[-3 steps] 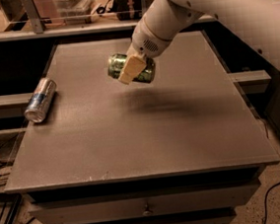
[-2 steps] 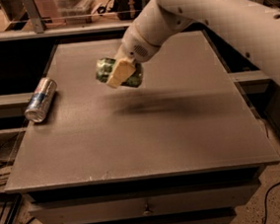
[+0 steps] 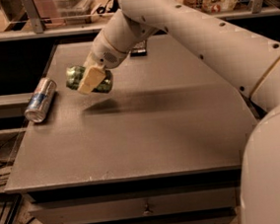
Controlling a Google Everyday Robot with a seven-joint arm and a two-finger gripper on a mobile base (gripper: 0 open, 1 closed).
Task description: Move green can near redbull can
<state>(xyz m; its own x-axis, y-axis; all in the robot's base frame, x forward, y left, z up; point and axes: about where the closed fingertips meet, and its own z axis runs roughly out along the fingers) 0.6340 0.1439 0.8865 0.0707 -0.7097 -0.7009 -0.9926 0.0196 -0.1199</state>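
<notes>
My gripper is starting to open around the green can and holds it on its side a little above the grey table top, left of centre. The can's shadow falls on the table just below. The redbull can, silver with blue panels, lies on its side near the table's left edge, a short way left of and below the green can. The two cans are apart.
My white arm reaches in from the right across the back of the table. A small dark object lies at the table's back. Shelves with boxes stand behind. Drawers are under the front edge.
My gripper has carried the green can leftward across the table, closer to the redbull can. The redbull can has not moved.
</notes>
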